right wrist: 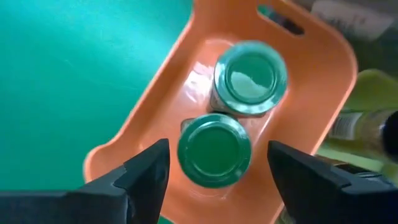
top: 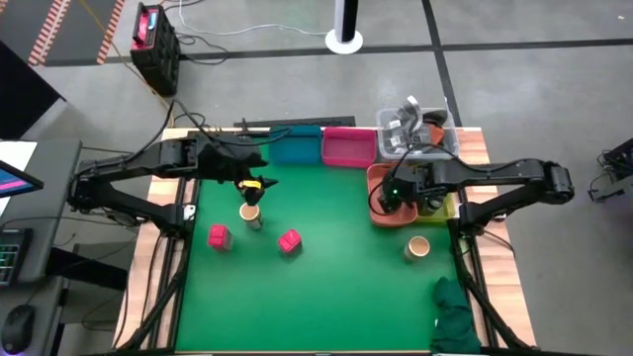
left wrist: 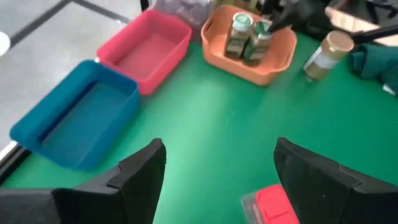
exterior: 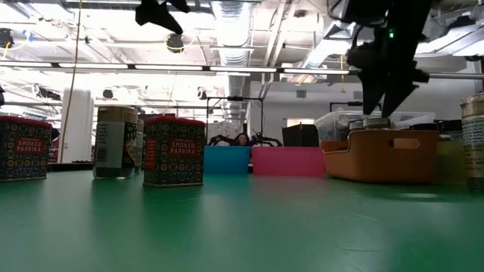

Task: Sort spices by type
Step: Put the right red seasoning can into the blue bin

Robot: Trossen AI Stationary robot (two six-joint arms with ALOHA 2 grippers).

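1. Right hand (right wrist: 214, 171) hangs over your orange bin (right wrist: 143, 118), fingers spread and clear of the near green-topped jar (right wrist: 214, 149), which sits beside its twin (right wrist: 250, 71): greens collect here.
2. Left hand (left wrist: 217, 174) hovers released above the bench (top: 336, 287), over a pink-red tin (left wrist: 273, 205); nothing held.
3. Loose spices wait: another tin (top: 219, 236), tan-topped jar (top: 417, 247).

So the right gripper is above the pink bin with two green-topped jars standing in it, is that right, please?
Not quite: the bin is orange, not pink. The right wrist view shows the right gripper above the orange bin, two green-topped jars standing in it.
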